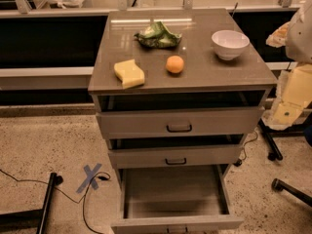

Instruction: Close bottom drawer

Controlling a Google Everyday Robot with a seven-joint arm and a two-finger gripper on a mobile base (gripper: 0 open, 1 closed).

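The bottom drawer (175,222) is the lowest of three grey drawers and is pulled far out. Its plain grey inside (173,189) is bare, and its small dark handle (176,229) sits at the frame's lower edge. The middle drawer (174,156) and the top drawer (179,122) stand slightly open above it. My arm and gripper (291,101) show as pale white and yellowish shapes at the right edge. They are higher than the top drawer, to the right of the cabinet, and touch no drawer.
On the cabinet top (204,74) lie a yellow sponge (129,73), an orange (174,64), a green crumpled bag (158,35) and a white bowl (230,44). A blue tape cross (91,177), cables and a black stand leg (46,204) lie on the floor at left. Black chair legs (290,188) are at right.
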